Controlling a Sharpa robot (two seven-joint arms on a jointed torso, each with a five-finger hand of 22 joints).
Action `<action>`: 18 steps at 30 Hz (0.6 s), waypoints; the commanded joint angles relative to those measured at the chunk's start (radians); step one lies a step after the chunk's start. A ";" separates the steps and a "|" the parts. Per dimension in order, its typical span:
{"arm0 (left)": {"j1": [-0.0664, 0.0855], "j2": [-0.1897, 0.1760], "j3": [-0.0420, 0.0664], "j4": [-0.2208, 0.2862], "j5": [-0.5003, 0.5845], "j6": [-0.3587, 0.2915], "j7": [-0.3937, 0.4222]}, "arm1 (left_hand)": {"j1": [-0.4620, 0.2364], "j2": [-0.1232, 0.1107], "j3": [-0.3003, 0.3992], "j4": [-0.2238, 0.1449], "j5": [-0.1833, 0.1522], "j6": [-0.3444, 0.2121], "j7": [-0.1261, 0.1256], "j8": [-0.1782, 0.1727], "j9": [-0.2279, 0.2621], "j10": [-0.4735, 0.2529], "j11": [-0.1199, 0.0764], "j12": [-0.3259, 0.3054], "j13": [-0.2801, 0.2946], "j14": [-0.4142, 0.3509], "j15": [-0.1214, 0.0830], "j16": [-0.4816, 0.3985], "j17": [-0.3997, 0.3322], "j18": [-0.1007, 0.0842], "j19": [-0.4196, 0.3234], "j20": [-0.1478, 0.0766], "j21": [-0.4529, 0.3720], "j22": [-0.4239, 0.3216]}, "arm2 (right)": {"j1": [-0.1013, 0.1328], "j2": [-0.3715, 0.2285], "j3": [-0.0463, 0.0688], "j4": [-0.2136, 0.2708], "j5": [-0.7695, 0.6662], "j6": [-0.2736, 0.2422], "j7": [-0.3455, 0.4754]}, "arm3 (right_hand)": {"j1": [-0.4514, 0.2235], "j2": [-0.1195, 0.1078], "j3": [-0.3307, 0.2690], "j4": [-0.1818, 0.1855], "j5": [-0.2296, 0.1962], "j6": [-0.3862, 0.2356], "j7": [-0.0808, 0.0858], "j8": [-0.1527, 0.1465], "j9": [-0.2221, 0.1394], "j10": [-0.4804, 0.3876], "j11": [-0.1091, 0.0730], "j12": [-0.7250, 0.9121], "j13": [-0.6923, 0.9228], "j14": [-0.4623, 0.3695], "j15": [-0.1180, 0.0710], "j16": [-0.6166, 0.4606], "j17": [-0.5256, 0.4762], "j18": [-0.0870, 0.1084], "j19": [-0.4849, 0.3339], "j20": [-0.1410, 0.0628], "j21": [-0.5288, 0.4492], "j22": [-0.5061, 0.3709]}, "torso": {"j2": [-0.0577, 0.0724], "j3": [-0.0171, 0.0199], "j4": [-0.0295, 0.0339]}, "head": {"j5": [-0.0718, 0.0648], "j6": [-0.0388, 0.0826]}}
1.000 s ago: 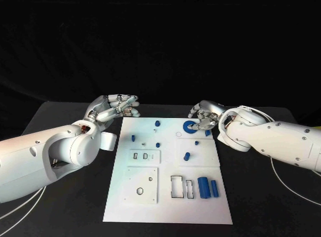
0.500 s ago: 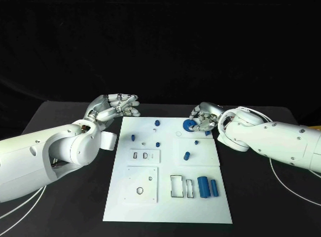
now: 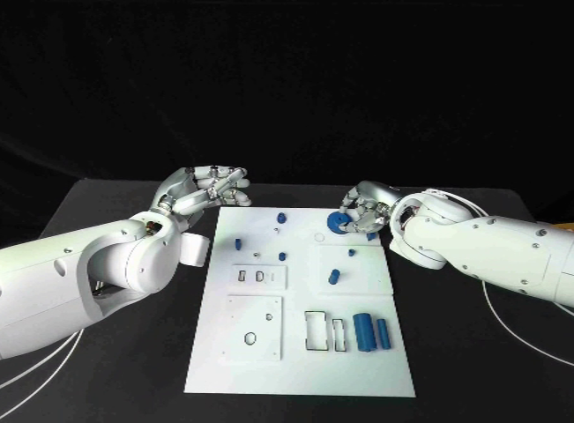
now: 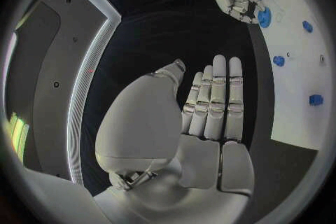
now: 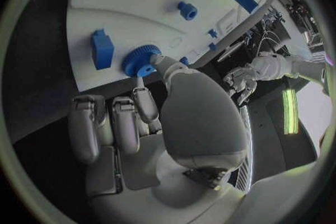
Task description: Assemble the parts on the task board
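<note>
Gear (image 3: pixel 340 221), blue and toothed, pinched in the right hand (image 3: pixel 364 212) over the board's (image 3: pixel 300 352) far right corner, beside a round socket (image 3: pixel 320 237). Left hand (image 3: pixel 208 189) idle off the board's far left corner, fingers together and straight, holding nothing. Risk: a light fingertip pinch may let the gear tilt and jam or drop short of its seat. Count: one gear, two cylinders (image 3: pixel 372 335) lying near the front, several small pegs (image 3: pixel 281 218).

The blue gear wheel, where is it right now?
In the head view the blue gear wheel sits at the far right corner of the task board, pinched by the right robot hand, with a small blue peg to its left.
</note>
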 commanded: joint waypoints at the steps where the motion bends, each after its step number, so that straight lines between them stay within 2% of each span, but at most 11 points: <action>1: 0.001 0.002 0.001 0.002 0.002 0.018 0.004 | -0.009 0.001 0.006 0.000 -0.004 0.003 0.004 -0.005 0.001 -0.005 0.002 -0.005 0.001 -0.006 -0.001 0.004 0.001 0.011 -0.006 -0.002 0.007 0.001 | -0.004 0.004 -0.002 0.001 -0.024 0.007 -0.004 | 0.006 0.004 0.013 0.001 -0.009 0.014 -0.004 0.009 0.003 0.012 -0.001 0.010 0.009 0.098 -0.001 0.005 0.228 -0.012 0.044 -0.002 0.006 0.179 | 0.000 -0.0006 0.0009 | -0.002 0.001; 7: 0.001 0.001 0.001 0.002 0.002 0.019 0.003 | -0.009 0.001 0.006 0.000 -0.004 0.003 0.004 -0.005 0.001 -0.005 0.002 -0.005 0.001 -0.006 -0.001 0.004 0.001 0.011 -0.006 -0.002 0.007 0.001 | -0.009 0.007 -0.002 0.007 -0.088 -0.036 -0.025 | -0.007 0.004 0.030 0.002 -0.015 0.042 -0.015 0.023 0.007 0.040 -0.011 0.029 0.037 0.099 -0.009 0.006 0.232 -0.016 0.055 -0.009 0.016 0.193 | 0.001 -0.0005 0.0006 | -0.003 0.000; 11: 0.001 0.001 0.001 0.002 0.003 0.019 0.002 | -0.010 0.003 0.008 0.000 -0.004 0.003 0.005 -0.006 0.001 -0.005 0.003 -0.005 0.001 -0.007 -0.001 0.005 0.003 0.011 -0.007 -0.001 0.007 0.001 | -0.011 0.007 -0.001 0.015 -0.140 -0.084 -0.044 | -0.012 0.003 0.034 0.003 -0.016 0.050 -0.019 0.027 0.009 0.049 -0.014 0.035 0.046 0.099 -0.011 0.007 0.233 -0.017 0.059 -0.011 0.020 0.198 | 0.001 -0.0001 0.0019 | -0.003 0.000; 15: 0.001 0.001 0.001 0.002 0.003 0.020 0.001 | -0.013 0.004 0.009 0.002 -0.004 0.003 0.005 -0.006 0.001 -0.005 0.003 -0.005 0.001 -0.008 0.000 0.006 0.005 0.011 -0.007 -0.001 0.008 0.001 | -0.012 0.005 -0.001 0.026 -0.162 -0.127 -0.050 | -0.023 0.007 0.040 0.008 -0.028 0.055 -0.022 0.029 0.010 0.057 -0.017 0.040 0.054 0.100 -0.014 0.007 0.235 -0.021 0.069 -0.014 0.028 0.210 | 0.001 -0.0018 0.0032 | -0.003 0.000; 18: 0.001 0.001 0.001 0.001 0.003 0.021 0.000 | -0.013 0.004 0.009 0.002 -0.004 0.003 0.005 -0.006 0.001 -0.005 0.003 -0.005 0.001 -0.008 0.000 0.006 0.005 0.011 -0.007 -0.001 0.008 0.001 | -0.012 -0.002 0.000 0.048 -0.181 -0.165 -0.049 | -0.021 0.010 0.049 0.006 -0.019 0.058 -0.025 0.030 0.011 0.064 -0.020 0.044 0.061 0.101 -0.017 0.009 0.238 -0.023 0.076 -0.016 0.034 0.218 | 0.000 -0.0020 0.0018 | 0.000 -0.001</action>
